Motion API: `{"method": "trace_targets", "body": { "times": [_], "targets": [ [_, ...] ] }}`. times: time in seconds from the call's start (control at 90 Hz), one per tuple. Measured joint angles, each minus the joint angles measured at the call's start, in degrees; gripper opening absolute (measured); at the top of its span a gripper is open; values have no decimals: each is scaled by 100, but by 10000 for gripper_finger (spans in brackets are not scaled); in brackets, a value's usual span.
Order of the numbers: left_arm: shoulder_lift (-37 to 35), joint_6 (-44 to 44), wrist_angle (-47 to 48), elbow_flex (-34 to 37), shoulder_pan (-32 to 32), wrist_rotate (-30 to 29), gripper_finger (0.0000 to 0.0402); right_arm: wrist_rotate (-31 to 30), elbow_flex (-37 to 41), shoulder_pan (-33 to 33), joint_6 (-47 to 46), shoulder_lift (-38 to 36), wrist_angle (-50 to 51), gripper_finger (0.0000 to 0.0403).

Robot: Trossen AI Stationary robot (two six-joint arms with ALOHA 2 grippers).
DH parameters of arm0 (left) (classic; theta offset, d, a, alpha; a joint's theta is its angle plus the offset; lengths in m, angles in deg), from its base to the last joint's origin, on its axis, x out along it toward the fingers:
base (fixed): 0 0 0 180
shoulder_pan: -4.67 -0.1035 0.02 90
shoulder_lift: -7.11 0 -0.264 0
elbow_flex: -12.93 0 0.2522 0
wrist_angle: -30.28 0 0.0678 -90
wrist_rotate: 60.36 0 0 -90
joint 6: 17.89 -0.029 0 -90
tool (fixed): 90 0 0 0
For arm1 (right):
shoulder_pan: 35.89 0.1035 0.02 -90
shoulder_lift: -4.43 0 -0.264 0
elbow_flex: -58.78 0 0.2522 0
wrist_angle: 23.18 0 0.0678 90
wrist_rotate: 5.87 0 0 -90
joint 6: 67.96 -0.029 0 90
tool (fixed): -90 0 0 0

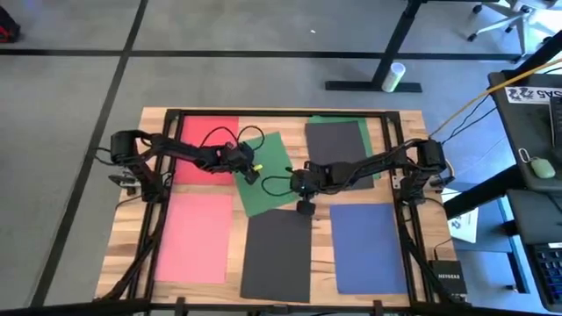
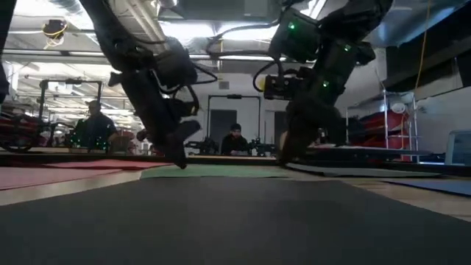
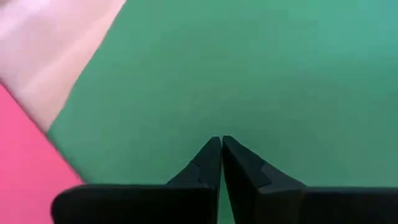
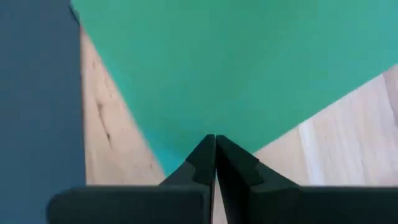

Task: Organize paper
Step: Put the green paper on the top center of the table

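- The thin green paper sheet (image 1: 263,175) lies tilted at the centre of the high view on the light wooden table (image 1: 404,132), overlapping the red sheet (image 1: 204,145) at upper left
- The left gripper (image 1: 252,168) presses on the green sheet, fingers together (image 3: 211,163)
- The right gripper (image 1: 303,195) sits at that sheet's lower right edge, fingers together (image 4: 204,163)
- Pink (image 1: 193,237), dark grey (image 1: 279,253) and blue (image 1: 369,246) sheets line the lower half; another dark grey sheet (image 1: 335,142) lies upper right
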Motion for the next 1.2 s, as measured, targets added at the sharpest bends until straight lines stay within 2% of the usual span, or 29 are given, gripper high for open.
{"method": "trace_targets", "body": {
  "times": [0.2, 0.444, 0.867, 1.056, 1.2],
  "targets": [
    [353, -208, -650, -15, -77, 163, 0, 255, -1, 4, -37, 113, -4, 0],
    [411, -727, -898, -4, -106, 217, 0, 367, -2, 9, -51, 168, -169, 0],
    [441, -1359, -794, -279, -380, 277, 0, 304, -2, 7, -38, 177, -270, 0],
    [444, -1652, -818, -550, -539, 529, 0, 304, -2, 7, -17, 176, -308, 0],
    [111, -1814, -215, -1026, -343, 514, 0, 212, -4, 7, 107, 85, -286, 0]
  ]
}}
